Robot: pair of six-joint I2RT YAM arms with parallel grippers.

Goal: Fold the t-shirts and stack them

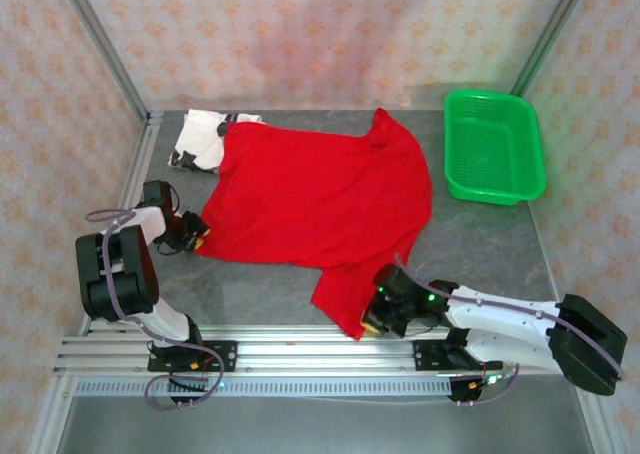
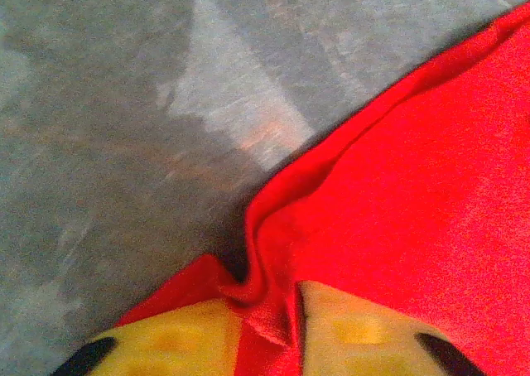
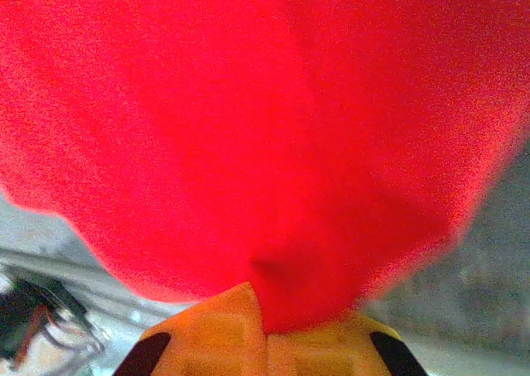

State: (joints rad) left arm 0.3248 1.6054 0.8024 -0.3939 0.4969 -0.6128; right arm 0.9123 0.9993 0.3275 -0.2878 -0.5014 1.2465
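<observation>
While the left end effector pinches the left edge and the right end effector the near corner of the red shirt spread over the counter, lift both evenly.

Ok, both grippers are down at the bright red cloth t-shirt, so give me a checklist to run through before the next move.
1. Left gripper shut on the bright red cloth t-shirt at its left edge: ok, a fold of cloth is pinched.
2. Right gripper shut on the shirt's near corner: ok.
3. Soft white t-shirt with black markings free of the red one: not ok, the red sleeve overlaps it.
4. Green plastic basket apart from the red shirt: ok.
5. Which side of the red shirt faces up: cannot tell.
</observation>
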